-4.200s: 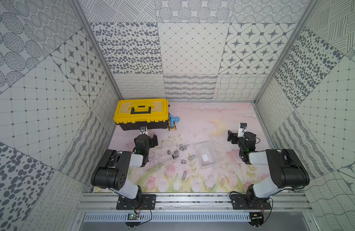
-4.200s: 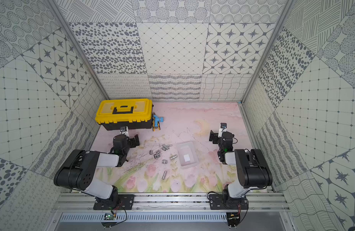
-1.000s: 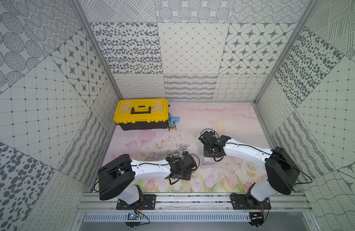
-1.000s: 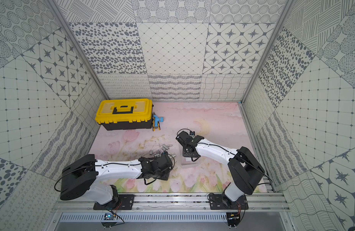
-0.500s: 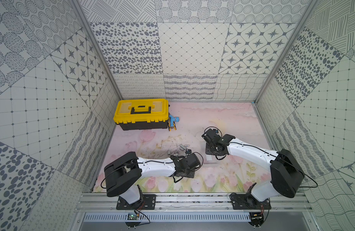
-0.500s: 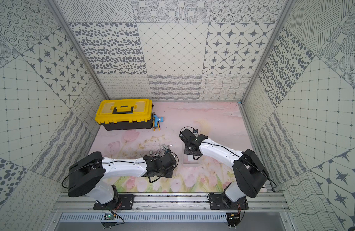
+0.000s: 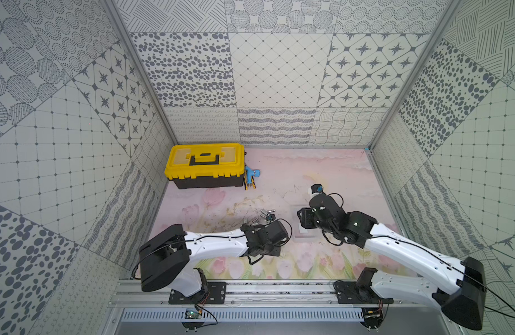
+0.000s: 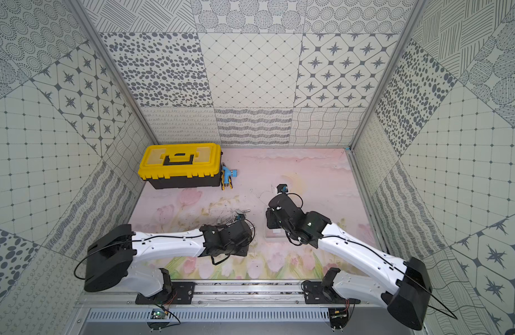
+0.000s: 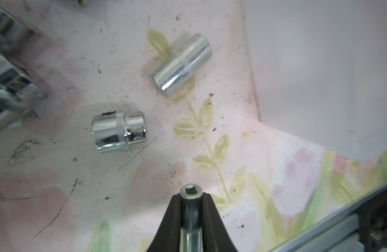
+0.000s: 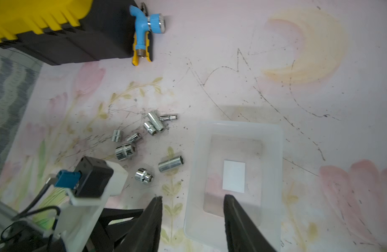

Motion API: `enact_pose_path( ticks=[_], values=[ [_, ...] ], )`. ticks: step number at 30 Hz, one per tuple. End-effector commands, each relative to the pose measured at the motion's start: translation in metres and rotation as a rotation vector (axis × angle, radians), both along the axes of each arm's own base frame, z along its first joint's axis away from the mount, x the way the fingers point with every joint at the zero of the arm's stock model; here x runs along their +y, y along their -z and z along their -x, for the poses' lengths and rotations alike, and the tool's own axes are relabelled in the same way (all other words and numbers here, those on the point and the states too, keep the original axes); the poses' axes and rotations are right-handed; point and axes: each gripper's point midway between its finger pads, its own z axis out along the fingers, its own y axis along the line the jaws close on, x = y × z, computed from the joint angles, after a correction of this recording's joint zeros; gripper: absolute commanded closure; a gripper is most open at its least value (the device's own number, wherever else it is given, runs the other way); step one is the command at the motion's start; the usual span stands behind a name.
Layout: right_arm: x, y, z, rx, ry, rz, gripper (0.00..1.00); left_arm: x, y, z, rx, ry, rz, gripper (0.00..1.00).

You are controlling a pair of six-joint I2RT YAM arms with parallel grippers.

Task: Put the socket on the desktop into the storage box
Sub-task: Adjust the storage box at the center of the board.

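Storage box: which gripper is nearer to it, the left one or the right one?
Right. The right gripper hangs open over an edge of the storage box. The left gripper, shut on a socket, is beside the box, apart from it.

9 sockets (image 10: 171,165), 1 storage box (image 10: 238,125), 1 toolbox (image 7: 205,162)

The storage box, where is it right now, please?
In both top views, the storage box lies mid-table under the right gripper, right of the loose sockets.
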Motion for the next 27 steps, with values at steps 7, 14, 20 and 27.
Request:
enact_pose_path(
  ticks=[7, 14, 20, 27],
  values=[
    [0.051, -0.066, 0.042, -0.131, -0.371, -0.36, 0.36, 0.022, -0.147, -0.033, -0.091, -0.237, 0.716, 1.0],
    [0.092, -0.064, 0.055, -0.032, -0.547, -0.437, 0.35, 0.021, -0.175, -0.033, -0.075, -0.242, 0.928, 1.0],
    [0.106, -0.052, 0.063, 0.017, -0.596, -0.425, 0.36, 0.022, -0.186, -0.033, -0.084, -0.243, 1.002, 1.0],
    [0.116, -0.046, 0.057, 0.026, -0.576, -0.418, 0.44, 0.012, -0.193, -0.033, -0.073, -0.202, 1.046, 1.0]
  ],
)
